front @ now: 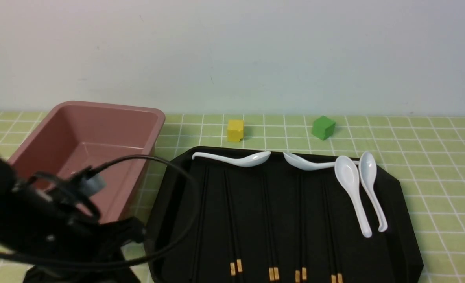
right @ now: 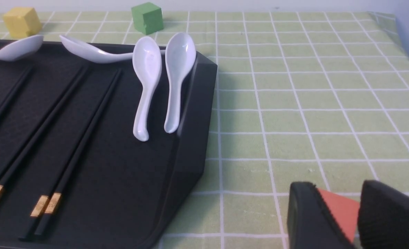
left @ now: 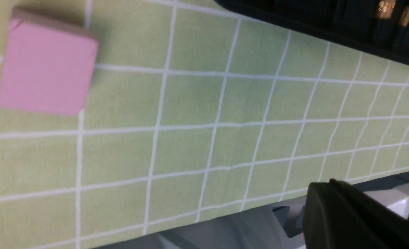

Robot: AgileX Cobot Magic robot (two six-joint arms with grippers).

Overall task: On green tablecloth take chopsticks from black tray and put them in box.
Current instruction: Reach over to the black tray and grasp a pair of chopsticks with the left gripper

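Front view has the dark left arm (front: pixel 39 228) blurred at the tabletop's front left corner, cables looping off it. Behind it, toward the back left corner, the box (front: pixel 87 145) stands upright on the green tablecloth (front: pixel 433 165), and nothing can be seen inside it. Right of the box, at the middle of the front edge, lies the black tray (front: pixel 397 220). The chopsticks (front: pixel 268 212) rest in it in several pairs, side by side, running front to back with their gold bands toward the front edge. Four white spoons (front: pixel 350 184) lie along the tray's back and right part. Beyond the tray, near the back edge, sit a yellow cube (front: pixel 235 130) and, further right, a green cube (front: pixel 323 127), well apart.

Left wrist view shows a pink block (left: pixel 45 65) on the cloth and only a dark piece of the left gripper (left: pixel 343 211); whether it is open or closed cannot be told.

Right wrist view shows the right gripper (right: pixel 343 214) near the front right corner, fingers apart, an orange-red block (right: pixel 341 211) between them; whether they pinch it cannot be told.
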